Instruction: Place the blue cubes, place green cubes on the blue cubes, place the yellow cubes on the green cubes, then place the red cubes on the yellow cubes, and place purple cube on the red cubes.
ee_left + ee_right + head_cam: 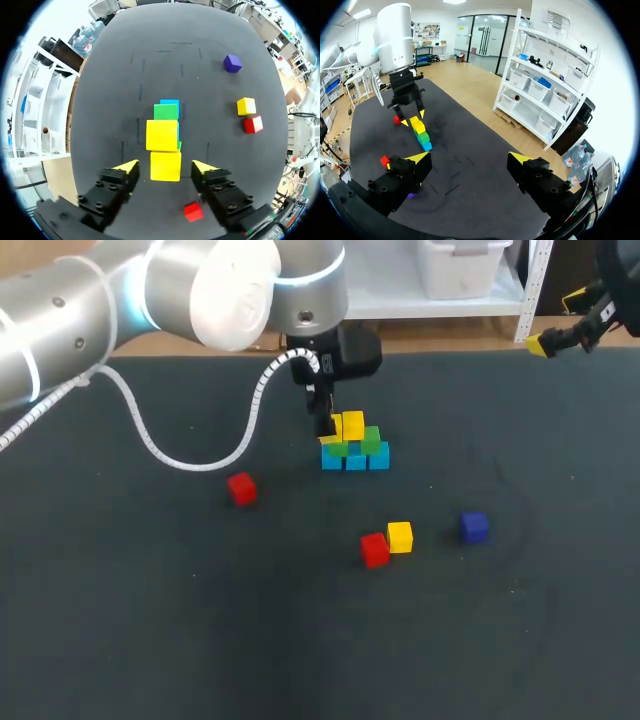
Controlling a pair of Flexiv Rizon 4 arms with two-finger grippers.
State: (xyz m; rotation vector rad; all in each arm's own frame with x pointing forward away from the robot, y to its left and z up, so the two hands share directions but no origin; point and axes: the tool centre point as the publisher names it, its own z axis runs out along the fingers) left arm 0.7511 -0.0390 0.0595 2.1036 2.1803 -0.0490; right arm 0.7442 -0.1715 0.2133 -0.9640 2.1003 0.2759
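A row of light blue cubes (355, 459) lies mid-table with green cubes (372, 440) on it and yellow cubes (352, 425) on top. In the left wrist view two yellow cubes (161, 135) sit above green (165, 111) and blue (170, 102). My left gripper (165, 169) (328, 430) is open, its tips either side of the nearer yellow cube (165, 166) with gaps showing. Loose on the table are a purple cube (474, 526), a yellow cube (400, 536) and two red cubes (374, 549) (241, 488). My right gripper (469, 160) (545, 343) stands open and empty at the far right edge.
My left arm's white hose (180, 455) loops over the table left of the stack. The loose red and yellow pair touch each other, in front of the stack. The dark mat (150, 620) is bare in front and to the left.
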